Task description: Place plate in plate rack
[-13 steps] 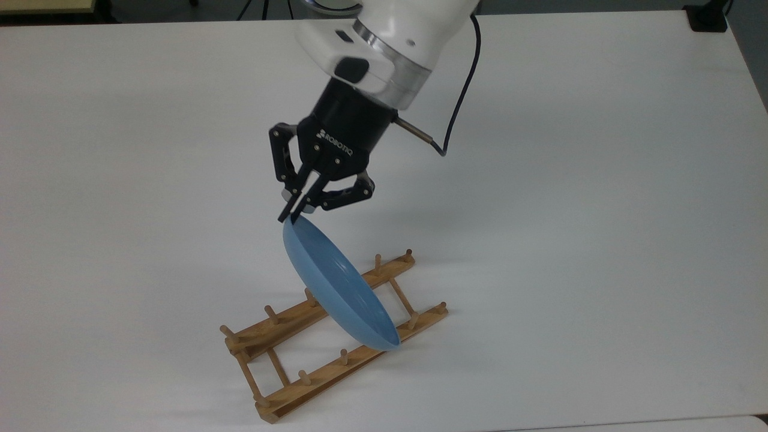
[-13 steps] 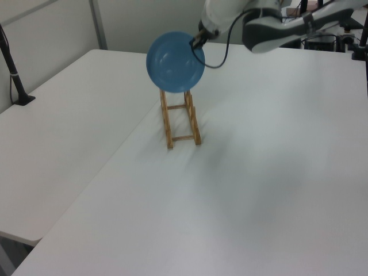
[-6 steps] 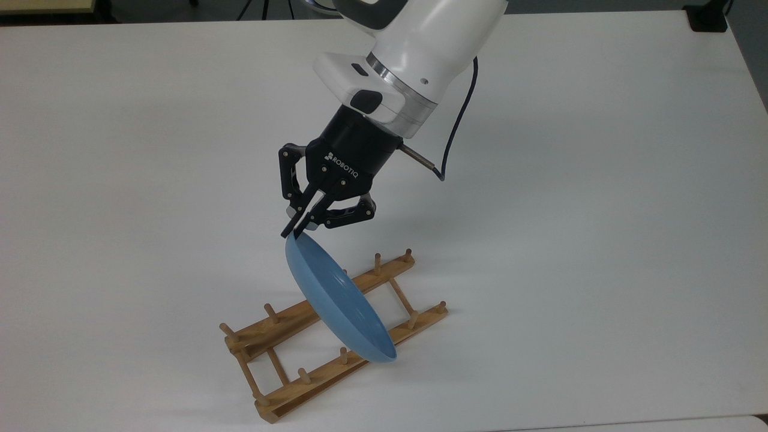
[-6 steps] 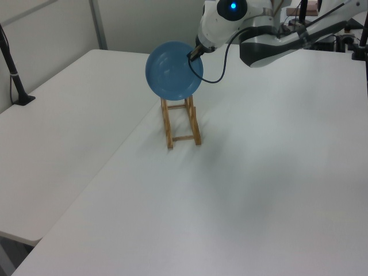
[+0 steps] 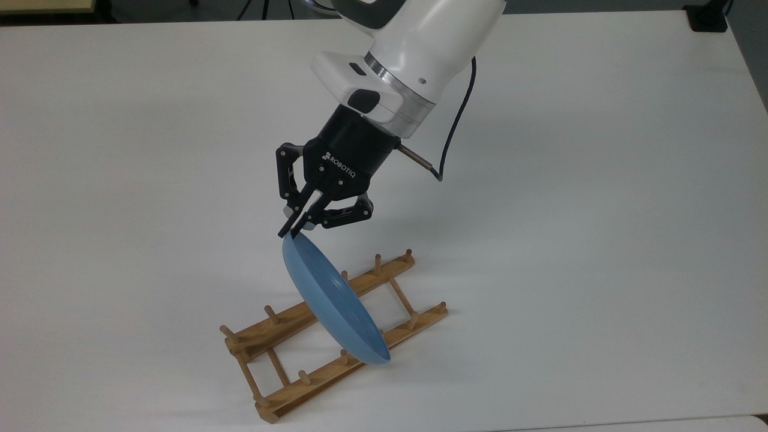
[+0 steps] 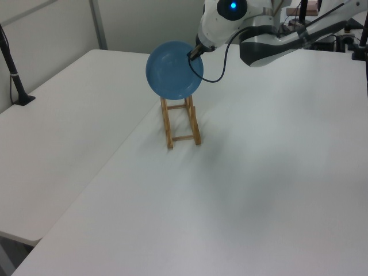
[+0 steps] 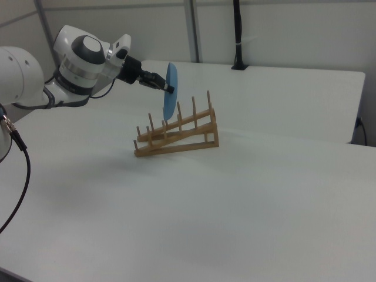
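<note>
My gripper (image 5: 289, 231) is shut on the upper rim of the light-blue plate (image 5: 333, 300), holding it on edge and tilted. The plate's lower rim hangs over the wooden plate rack (image 5: 312, 375), crossing both rails about midway along them, among the upright pegs. I cannot tell whether it touches the rack. In the left view the plate (image 6: 173, 70) faces the camera above the rack (image 6: 167, 123), with the gripper (image 6: 191, 55) at its upper right rim. In the right view the plate (image 7: 171, 91) stands edge-on between pegs of the rack (image 7: 182, 138), and the gripper (image 7: 166, 88) pinches its edge.
The rack lies on a large white table (image 5: 600, 240). A black cable (image 5: 456, 114) loops off the wrist. A black clamp post (image 6: 17, 80) stands at the table's left edge in the left view, and another post (image 7: 237, 35) shows in the right view.
The plate has come down toward the rack. The gripper has stayed shut on the rim.
</note>
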